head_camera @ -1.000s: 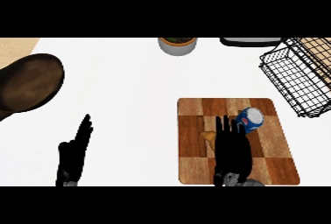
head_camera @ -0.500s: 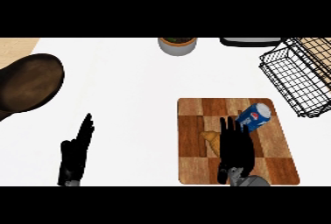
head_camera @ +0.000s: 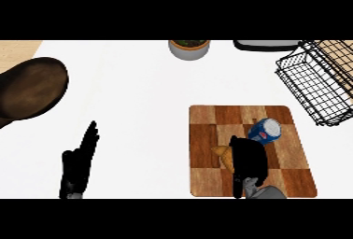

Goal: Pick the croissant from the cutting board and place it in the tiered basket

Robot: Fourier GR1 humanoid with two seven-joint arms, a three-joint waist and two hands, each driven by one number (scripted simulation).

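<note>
right hand [head_camera: 248, 156]: curling its fingers over the croissant [head_camera: 222, 154] on the cutting board [head_camera: 207, 135]
left hand [head_camera: 81, 158]: resting, fingers straight, pressed together
can [head_camera: 265, 130]: standing just beyond
basket [head_camera: 318, 81]: sitting far right

The cutting board [head_camera: 207, 135] lies toward the surface's [head_camera: 138, 102] near right. On it, the croissant [head_camera: 222, 154] sits left of centre, with the right robot hand [head_camera: 248, 158] over its right part. A can [head_camera: 265, 130] stands on the board behind that hand. The tiered basket [head_camera: 316, 84] stands at the far right corner. A pot [head_camera: 189, 48] and a dark tray [head_camera: 265, 45] sit along the far edge. A wooden bowl [head_camera: 29, 88] is at the left edge. The left robot hand [head_camera: 79, 163] rests near the front edge, left of the board.
</note>
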